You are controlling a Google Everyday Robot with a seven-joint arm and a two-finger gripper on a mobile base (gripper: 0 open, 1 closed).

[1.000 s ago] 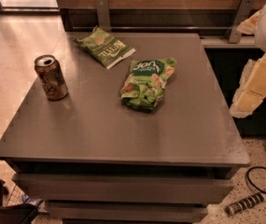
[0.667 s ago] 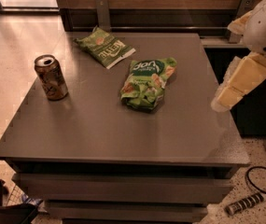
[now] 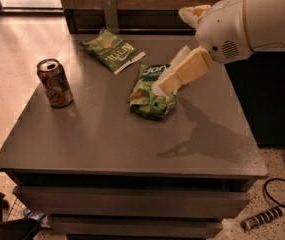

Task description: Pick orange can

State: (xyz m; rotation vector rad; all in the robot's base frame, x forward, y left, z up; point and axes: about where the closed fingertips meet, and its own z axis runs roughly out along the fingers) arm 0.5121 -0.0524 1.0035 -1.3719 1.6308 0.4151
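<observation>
The can (image 3: 55, 83) stands upright near the left edge of the table (image 3: 107, 139). The rear bag (image 3: 112, 50) lies flat toward the back, right of the can. The front bag (image 3: 149, 96) lies near the middle, in front of the rear bag and well apart from the can. The gripper (image 3: 167, 81) hangs over the front bag's right end, reaching in from the arm (image 3: 247, 24) at the back right.
</observation>
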